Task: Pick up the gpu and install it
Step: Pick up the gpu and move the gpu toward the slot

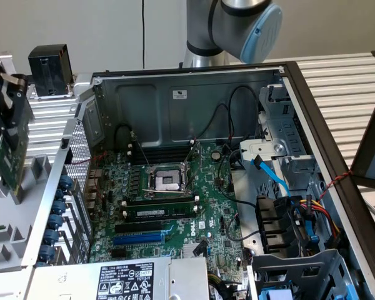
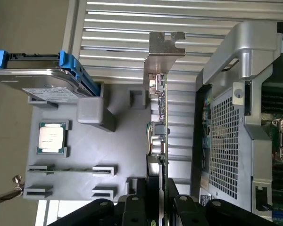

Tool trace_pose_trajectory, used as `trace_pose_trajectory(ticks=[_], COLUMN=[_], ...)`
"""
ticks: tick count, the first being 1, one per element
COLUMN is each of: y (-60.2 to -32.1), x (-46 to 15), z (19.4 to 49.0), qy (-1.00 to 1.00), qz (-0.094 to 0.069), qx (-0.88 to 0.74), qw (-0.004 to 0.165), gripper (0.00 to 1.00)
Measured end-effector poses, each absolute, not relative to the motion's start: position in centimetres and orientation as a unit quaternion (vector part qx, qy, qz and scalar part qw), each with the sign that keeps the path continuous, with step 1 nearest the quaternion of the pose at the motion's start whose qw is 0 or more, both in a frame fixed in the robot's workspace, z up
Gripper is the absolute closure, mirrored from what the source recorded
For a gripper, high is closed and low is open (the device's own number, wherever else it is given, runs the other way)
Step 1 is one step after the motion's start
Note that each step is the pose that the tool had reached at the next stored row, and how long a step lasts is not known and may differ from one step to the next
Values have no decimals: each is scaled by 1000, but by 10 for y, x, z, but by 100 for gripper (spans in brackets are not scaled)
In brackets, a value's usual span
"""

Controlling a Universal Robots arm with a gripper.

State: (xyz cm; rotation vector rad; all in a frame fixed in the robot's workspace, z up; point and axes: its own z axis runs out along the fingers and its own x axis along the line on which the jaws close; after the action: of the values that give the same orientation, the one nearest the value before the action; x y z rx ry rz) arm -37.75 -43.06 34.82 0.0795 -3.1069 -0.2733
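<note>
One gpu point(image 2: 158, 127) clamped in the pincer point(image 2: 156, 197), w/ one CPU chip point(image 2: 52, 137) on grey tray point(image 2: 101, 153) nearby.

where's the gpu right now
At the exterior view's far left, the gpu is gripped in the end effector, outside the computer case, over the grey tray.

My pincer point(image 2: 156, 207), clamped on the gpu point(image 2: 158, 122), hangs outside the case, where the perforated rear wall point(image 2: 224, 136) just beside it bars a sideways way in; over the motherboard point(image 1: 194, 187) the case top is open, and the blue slot point(image 1: 139, 238) is bare near the memory stick point(image 1: 160, 213).
</note>
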Motion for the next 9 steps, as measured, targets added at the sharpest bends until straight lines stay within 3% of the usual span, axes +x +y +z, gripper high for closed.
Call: trace_pose_trajectory(ticks=[9], y=[-448], x=[-357], z=[389], qy=[-996], qz=[-88], qx=[25], qw=[18], gripper=[73])
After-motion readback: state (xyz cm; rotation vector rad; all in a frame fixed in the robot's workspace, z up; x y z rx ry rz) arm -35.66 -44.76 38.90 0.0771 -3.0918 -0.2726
